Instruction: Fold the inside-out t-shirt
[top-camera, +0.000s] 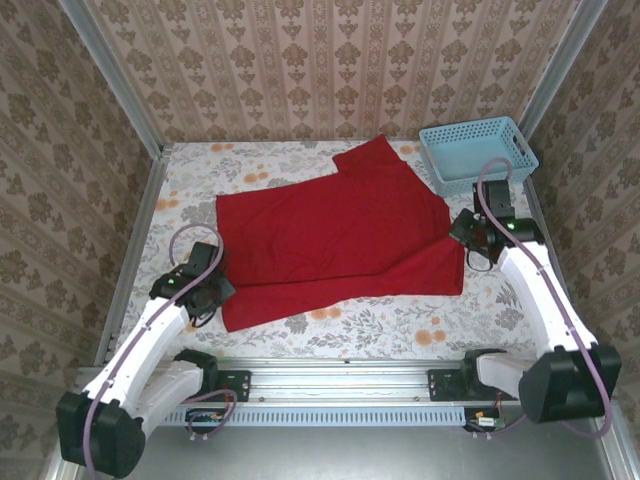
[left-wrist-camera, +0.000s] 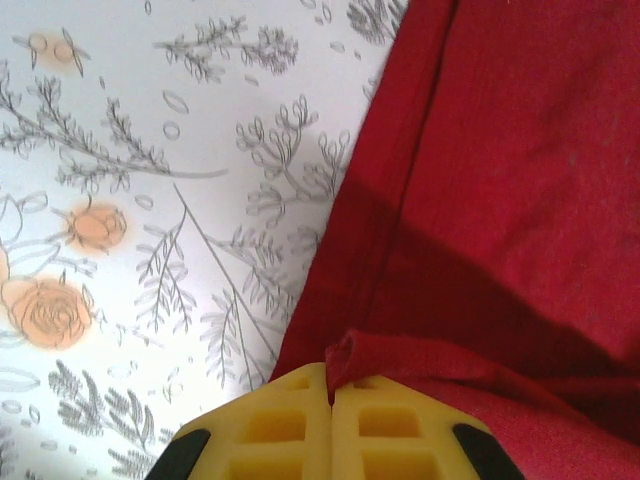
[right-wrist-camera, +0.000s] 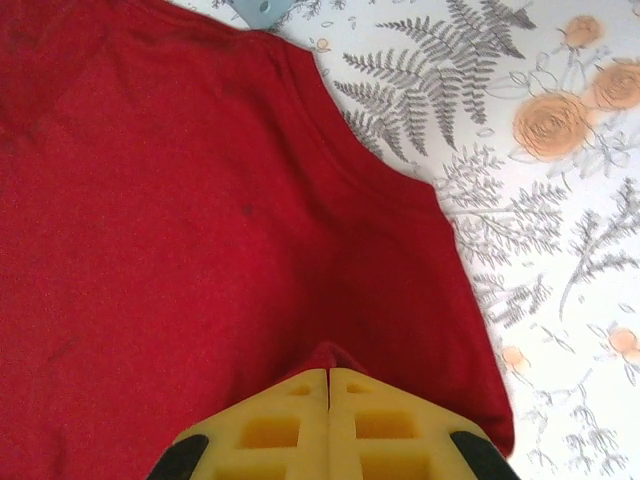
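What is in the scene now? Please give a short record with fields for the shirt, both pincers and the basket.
shirt: red t-shirt lying spread on the flowered table
left: left pincer shut on the t-shirt's left edge
right: right pincer shut on its right edge
basket: light-blue basket, far right corner

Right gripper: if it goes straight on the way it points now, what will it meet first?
The inside-out t-shirt: the right gripper is shut on its cloth, and more red cloth lies ahead, probably flat on the table.
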